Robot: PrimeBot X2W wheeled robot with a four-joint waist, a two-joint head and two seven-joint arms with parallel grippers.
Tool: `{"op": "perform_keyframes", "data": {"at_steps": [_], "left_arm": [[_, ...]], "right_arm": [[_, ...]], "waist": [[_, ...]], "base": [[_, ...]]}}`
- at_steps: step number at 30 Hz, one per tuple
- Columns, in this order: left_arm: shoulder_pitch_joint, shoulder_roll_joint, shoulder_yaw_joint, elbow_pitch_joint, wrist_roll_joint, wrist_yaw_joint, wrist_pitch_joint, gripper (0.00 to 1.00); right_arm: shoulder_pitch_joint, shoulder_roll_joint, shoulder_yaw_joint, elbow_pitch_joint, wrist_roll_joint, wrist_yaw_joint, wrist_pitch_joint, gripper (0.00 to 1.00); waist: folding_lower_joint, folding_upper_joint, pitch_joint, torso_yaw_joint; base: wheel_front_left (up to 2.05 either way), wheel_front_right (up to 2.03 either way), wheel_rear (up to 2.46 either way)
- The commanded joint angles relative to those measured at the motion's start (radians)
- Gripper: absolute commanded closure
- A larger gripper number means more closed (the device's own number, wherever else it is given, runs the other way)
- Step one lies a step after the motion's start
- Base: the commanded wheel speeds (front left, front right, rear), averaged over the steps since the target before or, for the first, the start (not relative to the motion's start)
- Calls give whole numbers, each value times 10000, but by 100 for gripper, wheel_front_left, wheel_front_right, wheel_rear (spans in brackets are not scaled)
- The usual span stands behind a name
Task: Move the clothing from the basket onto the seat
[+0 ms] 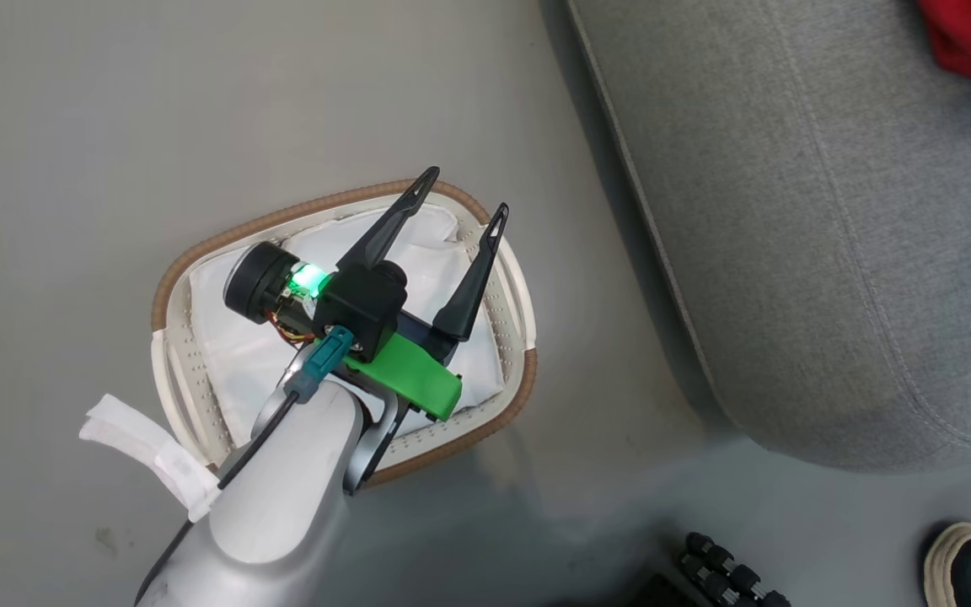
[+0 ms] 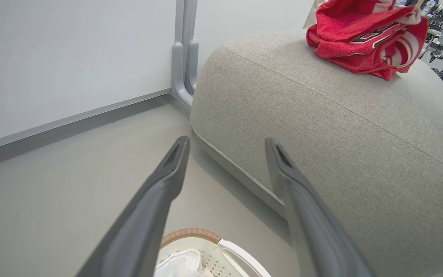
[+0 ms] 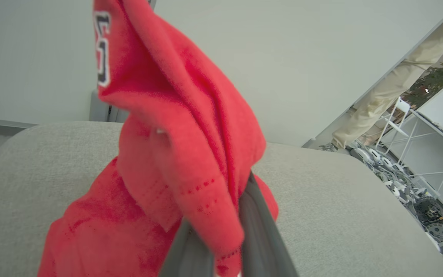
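1. The left pincer (image 1: 467, 190) is held spread over the basket (image 1: 167, 287), in which a white liner (image 1: 233, 346) is seen.
2. The red clothing (image 3: 175, 154) is pinched by the right pincer (image 3: 237, 219) on the grey seat (image 3: 340, 200).

Robotics lab: heaped robot hardware (image 3: 435, 229), white rack (image 3: 437, 127), partition walls (image 2: 71, 57).

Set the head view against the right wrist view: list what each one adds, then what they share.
Head view: the open left gripper over the basket, its white liner, a shoe on the floor. Right wrist view: the right gripper shut on the clothing, a person's legs in the background. Shared: the grey seat and that red clothing.
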Motion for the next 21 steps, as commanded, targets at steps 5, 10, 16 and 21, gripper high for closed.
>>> {"op": "perform_keyframes", "data": {"at_steps": [5,10,16,21], "left_arm": [[194,-78,208,48,67,-24,-8,0],[462,-113,542,109,87,-24,-8,0],[1074,-183,1116,207,91,-24,-8,0],[1766,-282,1887,193,186,-19,-8,0]], "right_arm": [[1389,452,-359,444,82,-14,-20,78],[2517,875,-907,48,194,-14,-20,0],[3934,1255,-1700,-842,147,-12,-20,0],[5036,1774,-1883,-1596,172,-14,-20,0]], "waist": [[-1,-1,-42,306],[-1,-1,-521,278],[-1,-1,-1409,314],[-1,-1,-2215,518]], "base": [[0,0,0],[0,0,0],[0,0,0],[0,0,0]]}}
